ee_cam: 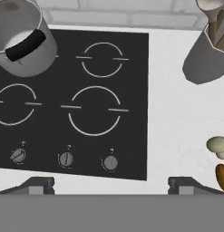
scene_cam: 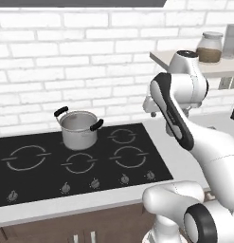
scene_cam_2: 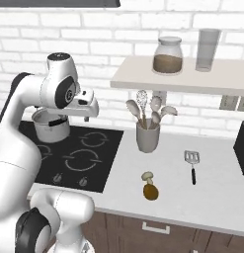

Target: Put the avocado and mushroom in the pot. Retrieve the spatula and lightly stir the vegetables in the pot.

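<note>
While the arm is raised over the stove's right edge, the lines below run from near to far.

Gripper [ee_cam: 111, 183]: fingers spread wide apart, holding nothing and touching nothing; in the hand view the two dark tips stand at the bottom corners, above the front counter edge. In the right base view the hand hangs above the cooktop, beside the pot.
Knobs [ee_cam: 65, 158]: a row along the near edge of the cooktop [scene_cam: 42, 180], seen clearly from the hand.
Avocado [scene_cam_2: 150, 191]: brown, lying on the white counter [scene_cam_2: 212, 197], right of the cooktop; a sliver shows at the hand view's right edge.
Mushroom [scene_cam_2: 147, 176]: pale, touching or just beside the avocado, on its far side.
Spatula [scene_cam_2: 192, 163]: flat on the counter to the right of the vegetables, well apart from them, head pointing away; the right base view shows it.
Utensil cup [scene_cam_2: 147, 137]: grey, holding pale spoons, behind the vegetables.
Pot [scene_cam: 79, 129]: upright on the back middle burner area, nothing visible in it from the left base view; half hidden behind the arm in the right base view.
Shelf [scene_cam_2: 192, 79]: on the brick wall, carrying a jar [scene_cam_2: 168, 55] and a glass [scene_cam_2: 208, 49].
</note>
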Motion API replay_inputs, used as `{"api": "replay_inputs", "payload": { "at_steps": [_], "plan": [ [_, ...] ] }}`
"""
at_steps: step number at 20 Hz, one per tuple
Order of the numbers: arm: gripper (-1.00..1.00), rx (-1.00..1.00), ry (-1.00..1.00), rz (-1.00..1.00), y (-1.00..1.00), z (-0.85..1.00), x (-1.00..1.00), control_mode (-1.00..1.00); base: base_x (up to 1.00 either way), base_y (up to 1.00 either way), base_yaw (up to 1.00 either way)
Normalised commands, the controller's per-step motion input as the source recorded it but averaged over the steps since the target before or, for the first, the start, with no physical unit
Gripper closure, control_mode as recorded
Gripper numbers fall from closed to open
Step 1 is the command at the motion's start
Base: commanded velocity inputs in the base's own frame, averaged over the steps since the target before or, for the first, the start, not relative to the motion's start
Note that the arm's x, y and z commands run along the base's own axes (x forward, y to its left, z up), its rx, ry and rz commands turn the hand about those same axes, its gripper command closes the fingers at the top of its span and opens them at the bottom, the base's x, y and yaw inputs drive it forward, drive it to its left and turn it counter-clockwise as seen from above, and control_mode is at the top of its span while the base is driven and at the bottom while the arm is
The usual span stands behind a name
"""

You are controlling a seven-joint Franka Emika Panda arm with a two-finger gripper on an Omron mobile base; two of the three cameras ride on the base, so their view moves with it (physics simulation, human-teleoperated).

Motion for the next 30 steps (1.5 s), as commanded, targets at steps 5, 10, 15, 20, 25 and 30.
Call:
{"api": "replay_inputs", "payload": {
  "at_steps": [5, 10, 15, 20, 25, 30],
  "plan": [
    [-1.00, 0.00, 0.00, 0.00, 0.00, 0.00, 0.00, 1.00, -0.07, -0.05, -0.01],
    [-1.00, 0.00, 0.00, -0.03, -0.60, -0.25, -0.42, -1.00, -0.14, -0.21, -0.02],
    [-1.00, -0.02, 0.09, -0.07, -1.00, -0.95, -0.58, -1.00, 0.00, 0.00, 0.00],
    [-1.00, -0.12, 0.09, -0.09, -1.00, -0.94, -0.40, -1.00, 0.00, 0.00, 0.00],
    [-1.00, -0.10, 0.16, -0.07, -1.00, -0.57, -0.24, -1.00, 0.00, 0.00, 0.00],
    [-1.00, -0.02, 0.15, -0.02, -1.00, -0.61, 0.15, -1.00, 0.00, 0.00, 0.00]
  ]
}}
